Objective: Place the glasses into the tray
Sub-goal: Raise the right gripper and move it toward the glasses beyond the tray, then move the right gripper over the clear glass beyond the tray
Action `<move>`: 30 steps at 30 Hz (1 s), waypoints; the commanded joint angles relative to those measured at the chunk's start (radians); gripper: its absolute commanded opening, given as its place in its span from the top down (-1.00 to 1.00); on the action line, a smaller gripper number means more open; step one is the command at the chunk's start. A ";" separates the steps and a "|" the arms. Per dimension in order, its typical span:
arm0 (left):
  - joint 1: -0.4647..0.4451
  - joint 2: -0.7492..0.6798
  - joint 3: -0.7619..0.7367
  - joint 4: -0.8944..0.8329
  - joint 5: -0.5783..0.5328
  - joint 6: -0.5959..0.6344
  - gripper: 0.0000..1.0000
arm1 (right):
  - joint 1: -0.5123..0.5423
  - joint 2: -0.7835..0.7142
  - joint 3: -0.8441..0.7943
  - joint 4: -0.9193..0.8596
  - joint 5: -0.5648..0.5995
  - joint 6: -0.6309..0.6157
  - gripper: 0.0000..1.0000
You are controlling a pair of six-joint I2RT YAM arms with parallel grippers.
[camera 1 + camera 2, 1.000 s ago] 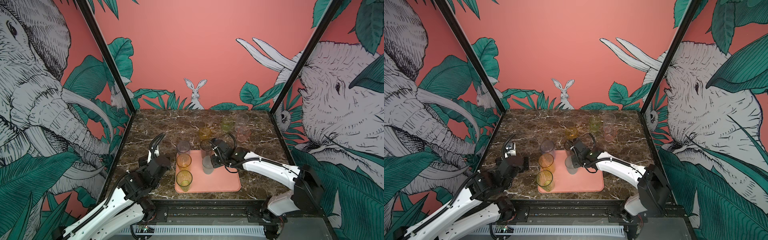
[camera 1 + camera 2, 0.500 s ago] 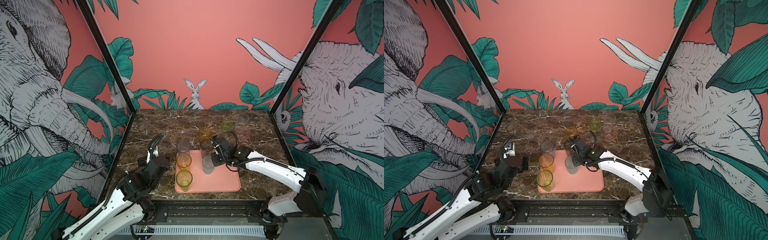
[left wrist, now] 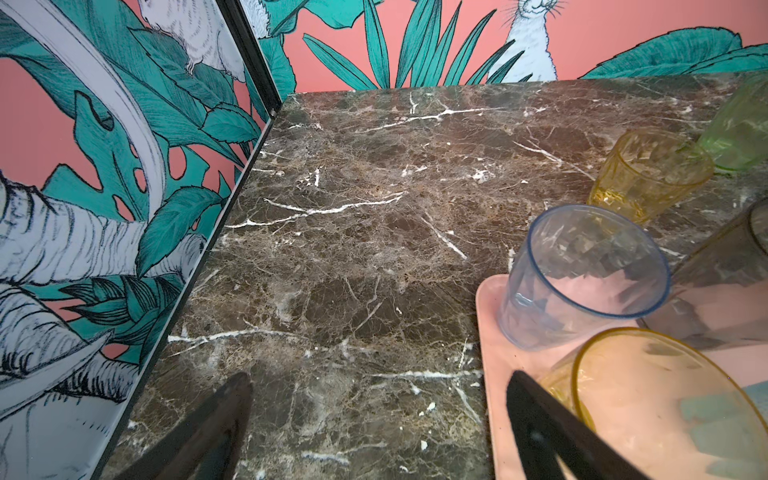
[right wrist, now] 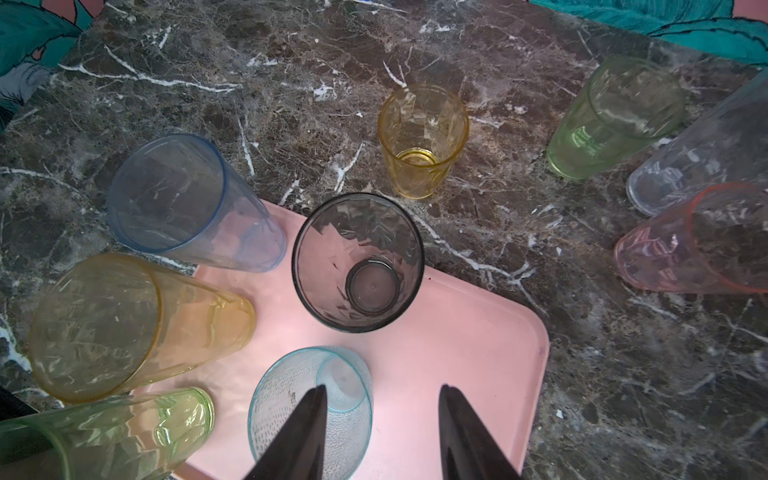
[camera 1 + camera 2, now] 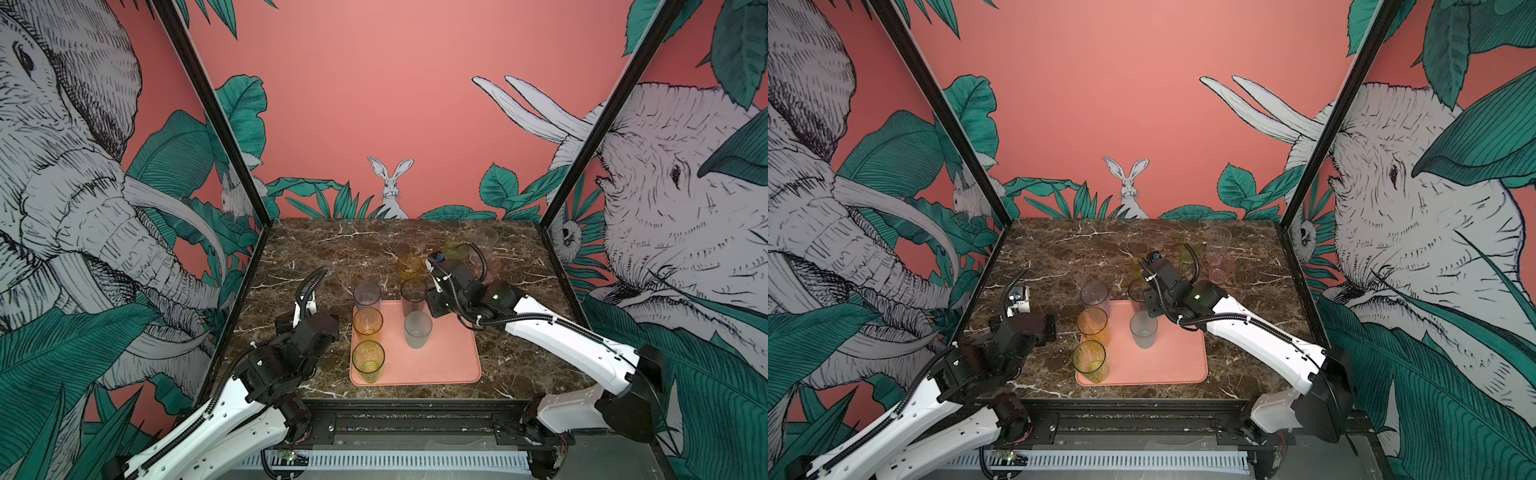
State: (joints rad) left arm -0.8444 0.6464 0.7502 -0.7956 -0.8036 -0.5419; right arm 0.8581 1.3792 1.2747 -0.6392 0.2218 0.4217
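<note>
The pink tray (image 5: 451, 359) (image 4: 478, 332) lies on the marble near the front. On it stand several glasses: blue-grey (image 5: 367, 294), amber (image 5: 368, 322), yellow-green (image 5: 368, 360), smoky grey (image 5: 413, 294) and frosted teal (image 5: 418, 331) (image 4: 291, 399). Behind the tray on the marble are a small amber glass (image 5: 409, 264), a green one (image 5: 455, 245), a clear one (image 5: 486, 237) and a pink one (image 5: 489, 266). My right gripper (image 4: 382, 401) hangs open above the tray beside the frosted glass, holding nothing. My left gripper (image 3: 378, 392) stands wide open over bare marble left of the tray.
The brown marble table (image 5: 316, 249) is walled in by printed panels on the left, back and right, with black corner posts (image 5: 249, 183). A black rail (image 5: 415, 409) runs along the front edge.
My right gripper has opened wider and drawn up and back a little from the frosted glass, which stays standing on the tray. The left arm has not moved.
</note>
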 commanded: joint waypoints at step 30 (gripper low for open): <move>0.005 0.027 0.041 0.009 -0.019 0.018 -0.93 | -0.528 0.114 0.378 -0.076 -0.039 -0.093 -0.42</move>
State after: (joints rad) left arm -0.8444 0.6704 0.7692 -0.7940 -0.8047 -0.5262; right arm 0.3714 1.4742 1.6180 -0.6823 0.2089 0.3115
